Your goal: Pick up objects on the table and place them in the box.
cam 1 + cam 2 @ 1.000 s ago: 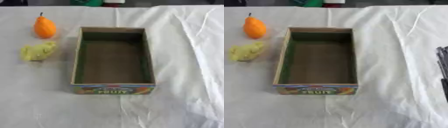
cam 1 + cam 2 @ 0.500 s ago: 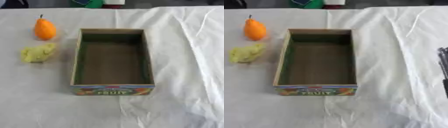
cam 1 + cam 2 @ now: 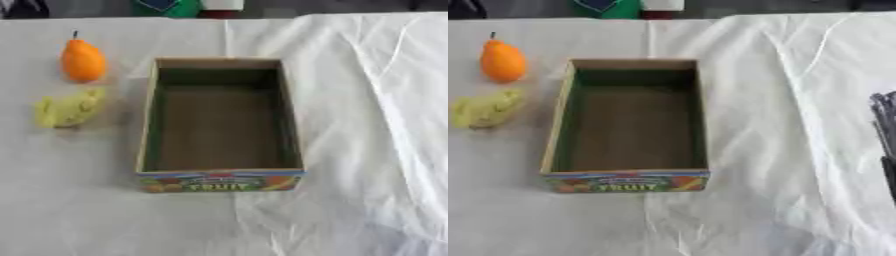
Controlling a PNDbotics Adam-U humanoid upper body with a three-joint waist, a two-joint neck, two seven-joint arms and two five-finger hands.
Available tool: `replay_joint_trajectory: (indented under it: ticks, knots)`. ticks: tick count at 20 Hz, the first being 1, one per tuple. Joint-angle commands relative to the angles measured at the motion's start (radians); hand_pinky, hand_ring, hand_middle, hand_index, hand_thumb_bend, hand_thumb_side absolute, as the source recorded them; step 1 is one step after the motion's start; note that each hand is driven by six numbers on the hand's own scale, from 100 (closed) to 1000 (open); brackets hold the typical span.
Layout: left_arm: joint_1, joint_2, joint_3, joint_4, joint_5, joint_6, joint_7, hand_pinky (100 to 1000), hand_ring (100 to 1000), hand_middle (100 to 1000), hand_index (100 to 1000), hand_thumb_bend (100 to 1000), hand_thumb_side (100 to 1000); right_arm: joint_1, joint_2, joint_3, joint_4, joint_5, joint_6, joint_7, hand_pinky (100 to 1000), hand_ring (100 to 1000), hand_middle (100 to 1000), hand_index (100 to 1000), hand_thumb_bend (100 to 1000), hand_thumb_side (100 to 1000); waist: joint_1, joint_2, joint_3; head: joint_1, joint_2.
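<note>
Box (image 3: 219,180) with bare brown floor; orange fruit (image 3: 83,61), yellow object (image 3: 66,108) outside, left.

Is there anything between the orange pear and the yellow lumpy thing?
No. In the left eye view only bare white tablecloth lies between the orange pear and the yellow lumpy thing. Both sit left of the box.

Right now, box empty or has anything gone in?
Empty. The box shows only its bare brown floor; the orange pear-shaped fruit and the yellow object both lie outside on the white cloth, to its left.
</note>
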Motion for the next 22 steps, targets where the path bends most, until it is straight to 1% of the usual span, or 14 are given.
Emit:
replay_joint_trajectory:
  ticks: [1,2,3,6,7,10,12,15,17,18,19,20,21,22]
  knots:
    - [-0.034,0.047,-0.020,-0.016,-0.052,-0.014,-0.090,568,728,753,897,605,989,-0.011,-0.034,-0.001,-0.019,-0.004,0.000,0.005,621,658,548,687,100,594,-0.001,-0.023,0.002,0.004,-0.009]
    - [-0.042,0.052,-0.032,-0.016,-0.066,-0.019,-0.118,576,733,758,900,637,994,-0.012,-0.034,-0.001,-0.019,-0.004,0.000,0.006,621,658,548,687,100,594,-0.001,-0.023,0.002,0.005,-0.011]
    - [-0.049,0.056,-0.042,-0.016,-0.080,-0.025,-0.146,579,736,761,902,649,996,-0.012,-0.034,0.000,-0.019,-0.004,0.000,0.006,621,658,548,687,100,595,-0.001,-0.023,0.002,0.005,-0.012]
    - [-0.067,0.065,-0.074,-0.012,-0.118,-0.046,-0.229,613,756,783,911,774,1000,-0.012,-0.034,0.001,-0.019,-0.005,0.000,0.008,621,658,548,687,100,595,-0.001,-0.025,0.002,0.007,-0.015]
    - [-0.073,0.066,-0.083,-0.009,-0.129,-0.054,-0.256,617,759,787,913,791,1000,-0.012,-0.034,0.001,-0.019,-0.006,0.000,0.008,621,658,548,687,100,595,0.000,-0.025,0.001,0.008,-0.016]
    - [-0.088,0.063,-0.104,0.010,-0.153,-0.074,-0.334,638,779,807,924,878,1000,-0.012,-0.034,0.002,-0.019,-0.006,0.000,0.009,621,658,547,687,100,595,0.001,-0.026,0.001,0.011,-0.019]
    - [-0.095,0.060,-0.111,0.025,-0.159,-0.083,-0.377,656,793,822,939,907,1000,-0.012,-0.034,0.002,-0.019,-0.007,0.000,0.010,621,658,547,686,100,596,0.002,-0.026,0.000,0.011,-0.020]
    - [-0.105,0.048,-0.119,0.062,-0.152,-0.085,-0.446,674,810,838,958,886,1000,-0.010,-0.033,0.003,-0.019,-0.006,0.001,0.012,621,658,547,686,100,596,0.003,-0.025,-0.001,0.014,-0.023]
    - [-0.111,0.037,-0.119,0.089,-0.125,-0.081,-0.479,681,817,845,971,873,1000,-0.008,-0.032,0.002,-0.019,-0.006,0.003,0.013,621,658,547,686,100,597,0.003,-0.025,-0.001,0.013,-0.024]
    - [-0.113,0.032,-0.118,0.100,-0.111,-0.079,-0.487,684,821,848,978,839,1000,-0.007,-0.031,0.002,-0.019,-0.007,0.004,0.013,621,658,547,686,100,599,0.004,-0.025,-0.001,0.013,-0.025]
    - [-0.114,0.027,-0.118,0.111,-0.099,-0.079,-0.491,686,822,849,979,830,1000,-0.006,-0.030,0.002,-0.019,-0.007,0.004,0.013,621,658,547,686,100,599,0.004,-0.025,-0.001,0.012,-0.025]
    - [-0.115,0.022,-0.118,0.122,-0.086,-0.079,-0.493,684,821,846,981,786,982,-0.006,-0.029,0.002,-0.019,-0.007,0.004,0.013,622,658,546,686,100,600,0.004,-0.024,-0.001,0.011,-0.026]
    - [-0.117,0.016,-0.120,0.135,-0.070,-0.079,-0.494,683,820,845,982,770,970,-0.005,-0.028,0.002,-0.019,-0.008,0.004,0.013,622,658,546,686,100,600,0.004,-0.024,-0.001,0.011,-0.027]
    - [-0.119,0.011,-0.122,0.146,-0.056,-0.079,-0.494,682,821,846,984,736,933,-0.005,-0.027,0.002,-0.019,-0.008,0.005,0.013,622,658,546,686,100,600,0.004,-0.024,-0.001,0.012,-0.028]
